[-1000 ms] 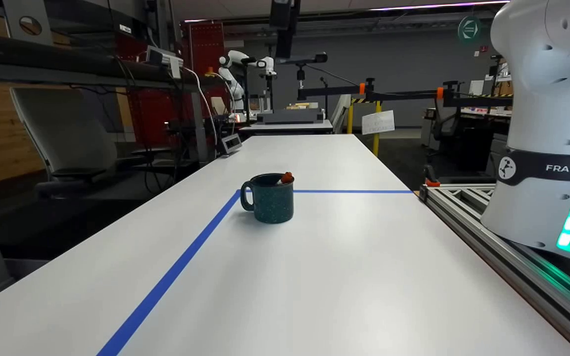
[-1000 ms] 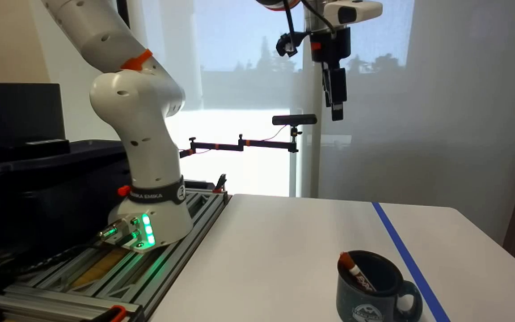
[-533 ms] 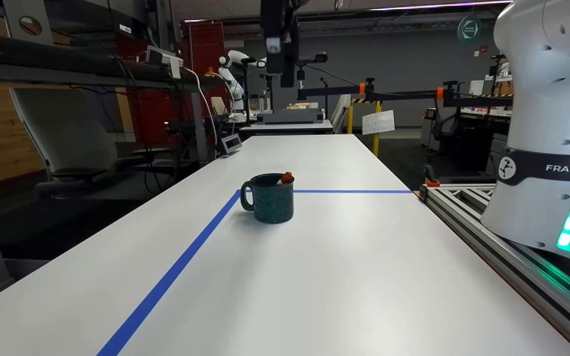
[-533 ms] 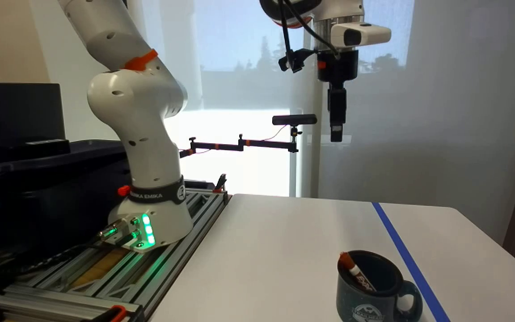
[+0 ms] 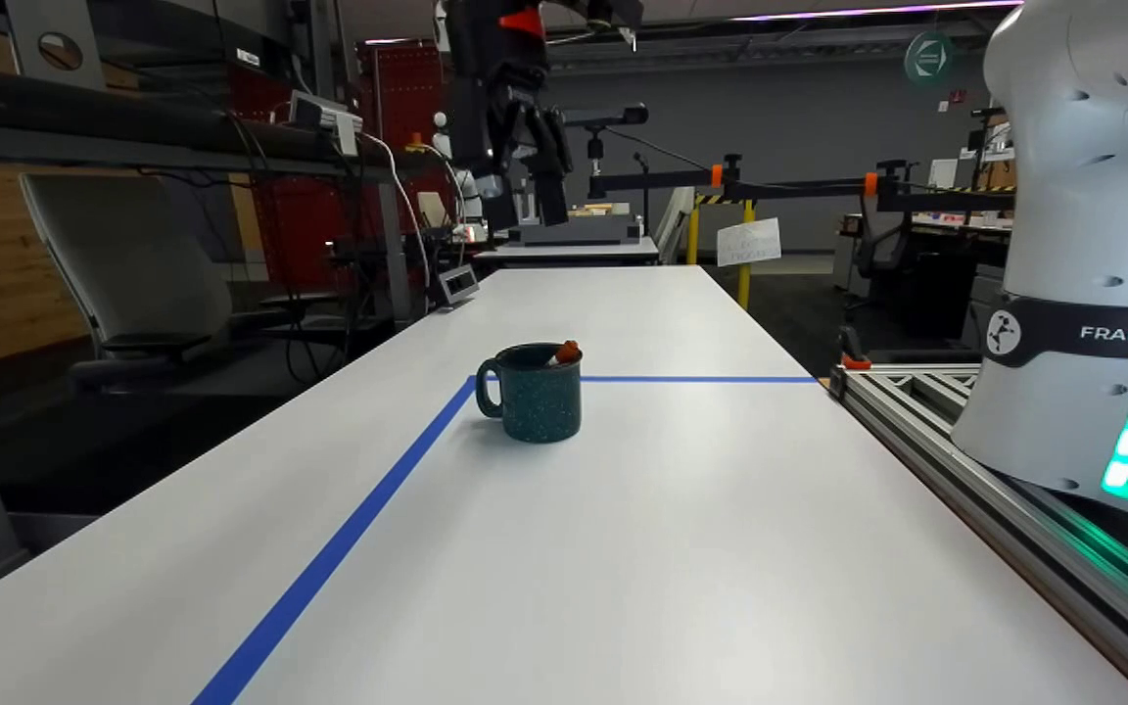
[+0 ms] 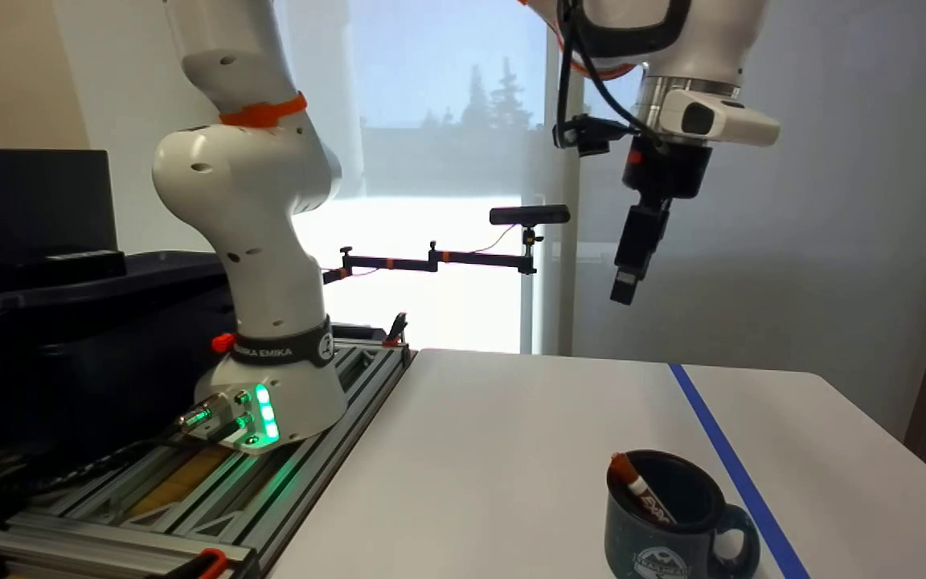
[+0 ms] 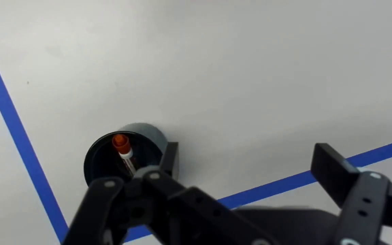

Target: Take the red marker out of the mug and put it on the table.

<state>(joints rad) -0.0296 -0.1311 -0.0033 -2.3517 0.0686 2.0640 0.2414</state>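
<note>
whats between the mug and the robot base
Next to the mug comes a stretch of white table, then metal rails up to the base; both exterior views show it.

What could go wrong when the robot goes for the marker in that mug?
In the wrist view, one finger of the open gripper overlaps the mug, and the marker isn't between the fingers; coming straight down might knock the mug. The marker also leans close to the mug's side, so the fingers might catch both and perhaps tip the mug.
</note>
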